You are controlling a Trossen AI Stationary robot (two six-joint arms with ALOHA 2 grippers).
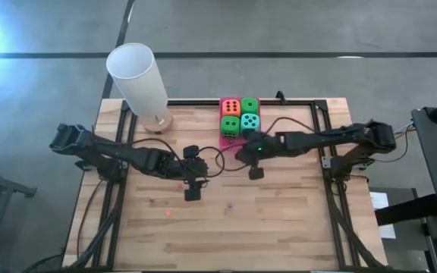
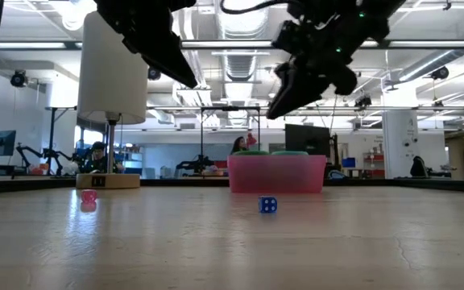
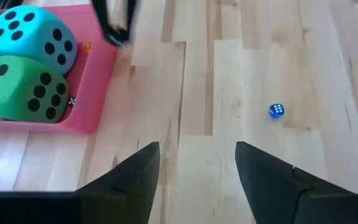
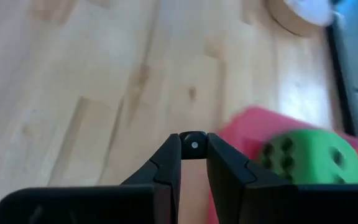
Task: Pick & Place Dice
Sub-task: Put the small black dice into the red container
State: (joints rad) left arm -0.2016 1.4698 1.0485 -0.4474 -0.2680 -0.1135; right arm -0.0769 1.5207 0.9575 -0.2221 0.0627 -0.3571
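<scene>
Your four big dice (image 1: 240, 117) sit packed in the pink tray (image 1: 224, 135) at the table's (image 1: 279, 220) far edge, right of the white lamp (image 1: 138, 80). Left gripper (image 1: 192, 182) hovers mid-table, fingers wide, holding nothing. Right gripper (image 1: 247, 154) sits just beside the tray, fingers pinched on a tiny dark cube (image 4: 194, 145). Small blue die (image 3: 276, 111) and small pink die (image 2: 89, 196) lie loose on the wood.

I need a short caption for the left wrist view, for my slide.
Open left gripper above the wooden table, a small blue die ahead.
</scene>
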